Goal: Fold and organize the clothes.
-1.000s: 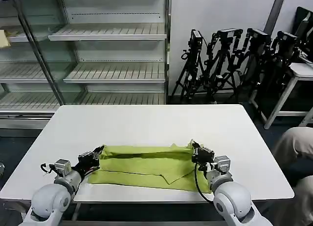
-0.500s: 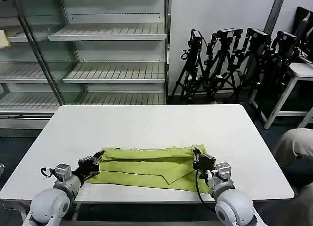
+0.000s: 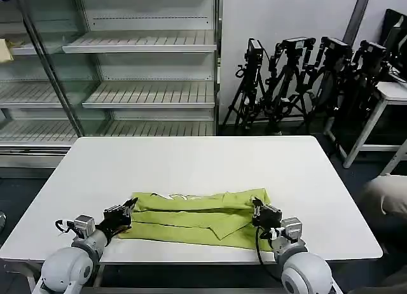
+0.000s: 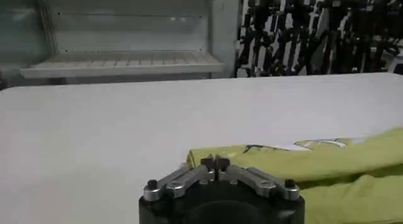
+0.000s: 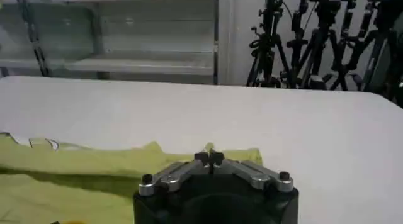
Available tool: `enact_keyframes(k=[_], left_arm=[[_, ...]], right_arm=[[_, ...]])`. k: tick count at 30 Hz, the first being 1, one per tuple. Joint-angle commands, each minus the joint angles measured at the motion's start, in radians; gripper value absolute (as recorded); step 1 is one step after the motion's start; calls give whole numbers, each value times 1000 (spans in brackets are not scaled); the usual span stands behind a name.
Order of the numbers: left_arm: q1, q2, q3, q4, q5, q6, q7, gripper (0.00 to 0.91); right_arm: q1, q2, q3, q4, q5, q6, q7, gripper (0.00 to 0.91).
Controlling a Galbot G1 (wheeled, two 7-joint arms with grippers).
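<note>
A lime T-shirt (image 3: 194,217) lies as a long folded band across the near part of a white table (image 3: 191,160), with both of the robot's grippers at its ends. The left gripper (image 3: 122,212) sits at the band's left end and the right gripper (image 3: 259,211) at its right end; in each wrist view the fingertips meet, pinched on the shirt's upper folded edge, low over the tabletop.

Judging by the layers — an upper fold lying over a lower one, with a loose flap pointing toward the near edge — the lengthwise folding looks largely done. Still to come, it seems, are releasing the edge, folding the band across its width and setting it tidy.

The shirt's near hem runs close to the table's front edge, so there is little margin on that side — a careless pull toward the robot could drag fabric over it. The far half of the table and both sides offer free room for the arms. Metal shelves (image 3: 143,93) and a row of tripods (image 3: 305,84) stand well behind the table, out of the way.
</note>
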Motion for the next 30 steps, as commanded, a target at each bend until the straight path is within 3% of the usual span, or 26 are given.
enact_keyframes(k=[1, 8, 9, 10, 17, 20, 23, 30], left_arm=[[2, -2, 3, 1, 5, 2, -4, 20], [-3, 2, 5, 4, 15, 3, -21, 40], [-3, 2, 5, 2, 15, 3, -22, 907], [-2, 3, 5, 0, 18, 4, -25, 907], [12, -1, -6, -51, 12, 3, -75, 907], [17, -9, 0, -99, -109, 10, -180, 907], [30, -35, 12, -126, -181, 41, -279, 907], [83, -88, 17, -113, -158, 46, -308, 907]], right_arm=[[-15, 1, 0, -6, -9, 4, -1, 0], [-26, 7, -6, -21, -28, 13, -3, 0], [-27, 7, -6, -21, -28, 13, -3, 584], [-28, 7, -7, -21, -31, 12, -2, 907], [-41, -1, 17, 9, -33, 11, -6, 907], [-56, -3, 33, 37, -34, 13, -5, 907], [-82, 0, 38, 68, -35, 16, 5, 907], [-127, 0, 43, 100, -39, 31, 6, 907]])
